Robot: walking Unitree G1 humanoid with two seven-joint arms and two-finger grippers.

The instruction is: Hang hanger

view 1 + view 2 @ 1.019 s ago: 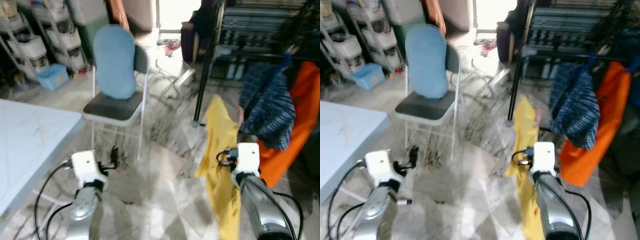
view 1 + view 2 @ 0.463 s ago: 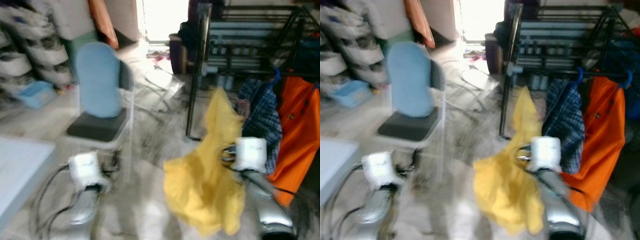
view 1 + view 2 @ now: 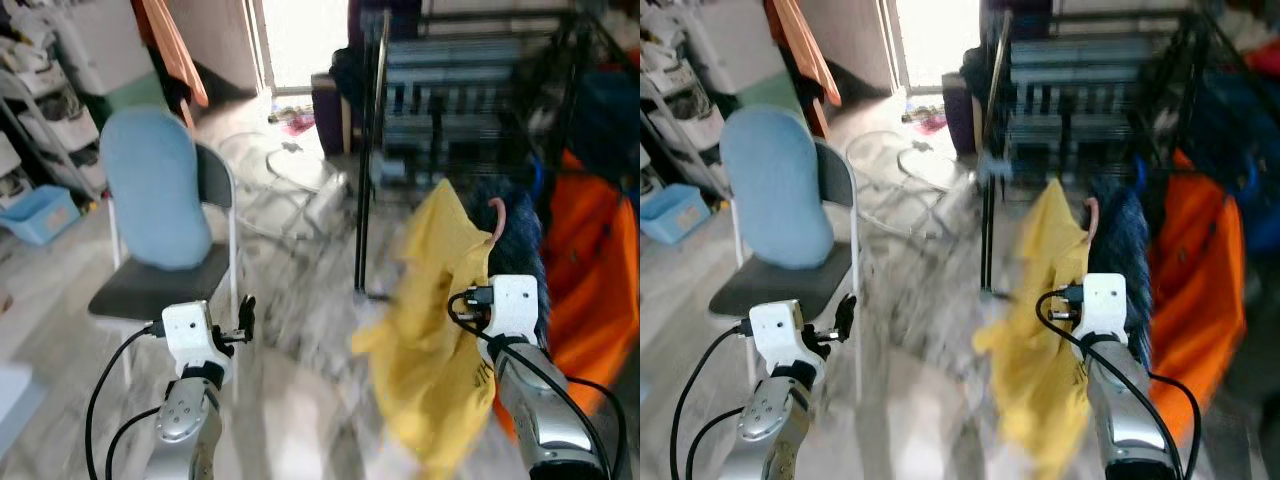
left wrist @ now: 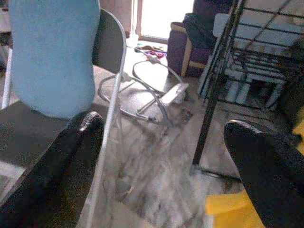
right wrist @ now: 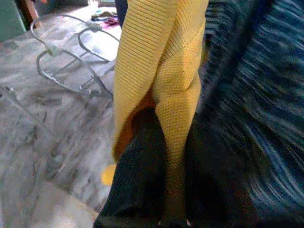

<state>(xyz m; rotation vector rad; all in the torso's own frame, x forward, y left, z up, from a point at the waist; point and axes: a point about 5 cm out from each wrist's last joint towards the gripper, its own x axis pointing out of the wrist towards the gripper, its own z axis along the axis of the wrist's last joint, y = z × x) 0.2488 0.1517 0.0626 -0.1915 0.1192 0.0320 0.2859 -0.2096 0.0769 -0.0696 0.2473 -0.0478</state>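
A yellow shirt (image 3: 440, 330) hangs from a hanger whose pink hook (image 3: 496, 216) sticks up above its collar. My right gripper (image 5: 176, 156) is shut on the shirt's neck; in the right wrist view the yellow knit is pinched between the black fingers (image 5: 142, 156). The shirt hangs just in front of the black clothes rack (image 3: 365, 150), close to a dark blue plaid garment (image 3: 520, 225). My left gripper (image 4: 161, 156) is open and holds nothing, low on the left near the chair.
An orange garment (image 3: 600, 270) hangs on the rack at the right. A grey folding chair (image 3: 205, 270) with a blue cushion (image 3: 150, 200) stands at the left. A metal wire frame (image 3: 300, 190) lies on the marble floor. Storage shelves (image 3: 30, 100) are at far left.
The camera has swung right and moved closer to the rack, so only a corner of the white table still shows. The yellow shirt is still in my right gripper at about the same height, beside the plaid garment.
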